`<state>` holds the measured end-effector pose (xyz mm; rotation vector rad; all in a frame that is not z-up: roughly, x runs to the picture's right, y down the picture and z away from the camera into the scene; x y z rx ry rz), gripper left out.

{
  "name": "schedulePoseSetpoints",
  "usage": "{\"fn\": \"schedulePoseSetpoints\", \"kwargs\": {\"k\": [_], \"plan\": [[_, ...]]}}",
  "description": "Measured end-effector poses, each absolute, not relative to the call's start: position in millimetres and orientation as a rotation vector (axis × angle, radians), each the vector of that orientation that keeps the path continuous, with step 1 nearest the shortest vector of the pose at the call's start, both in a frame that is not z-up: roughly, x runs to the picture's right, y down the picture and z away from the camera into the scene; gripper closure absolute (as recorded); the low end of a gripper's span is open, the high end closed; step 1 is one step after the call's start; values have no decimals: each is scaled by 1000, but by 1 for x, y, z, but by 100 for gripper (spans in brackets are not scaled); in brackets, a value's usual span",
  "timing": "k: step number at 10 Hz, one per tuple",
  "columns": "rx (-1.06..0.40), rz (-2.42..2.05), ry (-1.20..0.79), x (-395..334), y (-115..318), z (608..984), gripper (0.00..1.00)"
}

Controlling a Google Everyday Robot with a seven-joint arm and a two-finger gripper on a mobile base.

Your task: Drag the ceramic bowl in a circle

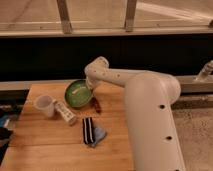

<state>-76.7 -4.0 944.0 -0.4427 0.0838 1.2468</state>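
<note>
Showed glossy green ceramic bowl (76, 95), white cup (44, 105), light wood-grain tabletop (47, 147), black-and-white striped packet (88, 130), blue cloth (99, 134), dark red stick (96, 105); cream-white tool (91, 90) at bowl's right rim.

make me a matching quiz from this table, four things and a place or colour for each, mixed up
Things:
1 ceramic bowl
2 white cup
3 tool
4 black striped object

Place or colour:
A left-most thing on the wooden table
B at the bowl's right rim
C glossy green inside
D beside a blue cloth, nearest the table's front edge

Pairs: 1-C, 2-A, 3-B, 4-D
</note>
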Motion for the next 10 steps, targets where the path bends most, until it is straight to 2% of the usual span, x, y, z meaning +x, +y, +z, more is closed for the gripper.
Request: {"fn": "schedulePoseSetpoints", "kwargs": {"k": [5, 8, 10], "plan": [[-350, 1305, 250, -6, -13, 942, 100], [-351, 1283, 250, -5, -35, 963, 100], [-387, 1253, 206, -32, -41, 974, 100]]}}
